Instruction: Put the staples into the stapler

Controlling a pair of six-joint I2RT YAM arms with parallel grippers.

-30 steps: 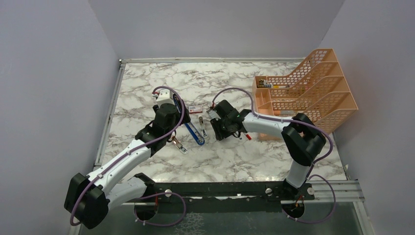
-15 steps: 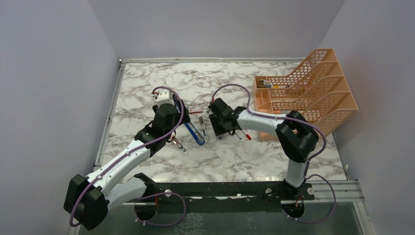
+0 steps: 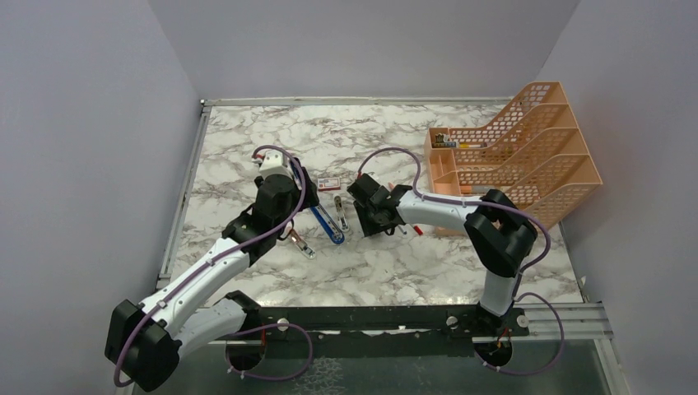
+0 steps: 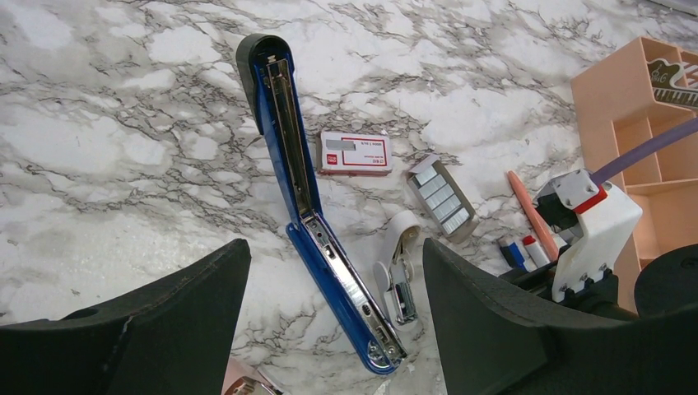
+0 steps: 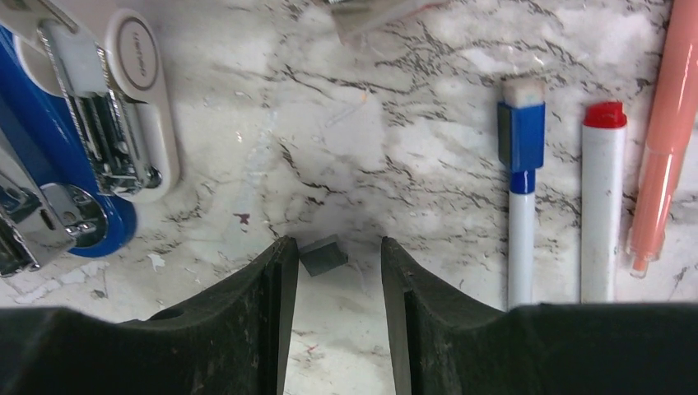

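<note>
The blue stapler (image 4: 300,189) lies opened out flat on the marble, its silver channel facing up; it also shows in the top view (image 3: 328,224). My left gripper (image 4: 333,247) hangs open above its upper half, touching nothing. The staples' red-and-white sleeve (image 4: 354,153) and the grey tray (image 4: 440,197) holding strips lie just right of the stapler. A short grey staple strip (image 5: 323,253) lies on the table between the tips of my right gripper (image 5: 332,243). It rests next to the left finger with a gap to the right one. The jaws stand partly apart.
A small white stapler (image 5: 123,107) lies beside the blue one. A blue-capped pen (image 5: 518,181), a red-capped pen (image 5: 603,189) and an orange pen (image 5: 671,123) lie to the right. An orange mesh organiser (image 3: 527,156) stands at the back right. A pinkish metal item (image 3: 300,243) lies near the left arm.
My right gripper has turned a little and its elbow has swung. The left arm has barely moved. Both jaws keep the same width.
</note>
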